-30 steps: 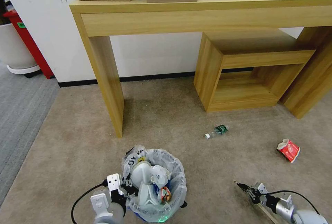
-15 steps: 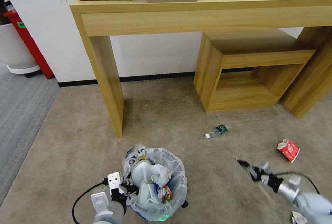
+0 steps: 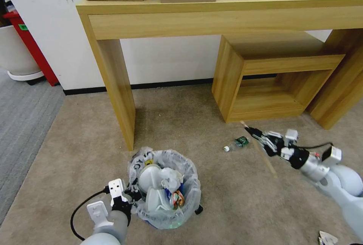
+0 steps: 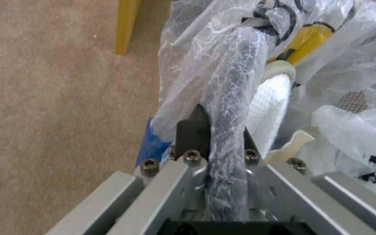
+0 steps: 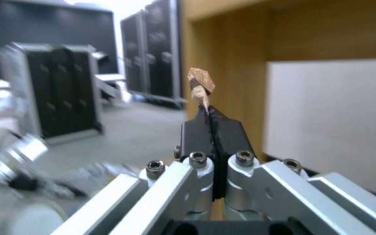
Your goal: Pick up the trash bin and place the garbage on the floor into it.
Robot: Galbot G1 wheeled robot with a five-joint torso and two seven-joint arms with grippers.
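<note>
Left gripper (image 3: 130, 196): clamped on the trash bin (image 3: 166, 190) rim, pinching liner and edge together.
Trash bin: held slightly off the floor (image 3: 75, 154) before the robot, already holding 2 white slippers (image 3: 151, 188) and wrappers.
Right gripper (image 3: 254, 133): closed on a thin wooden stick (image 3: 264, 158), raised near the green-labelled bottle (image 3: 237, 143).
Handling: stick looks light, stiff, likely snappable; a mid-length hold would swing less. Bag is slippery, so grip should include the rim.

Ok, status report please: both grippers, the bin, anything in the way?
Left gripper shut on trash bin rim. Right gripper shut on wooden stick, raised over the floor. Small bottle lies near the stick tip.
</note>
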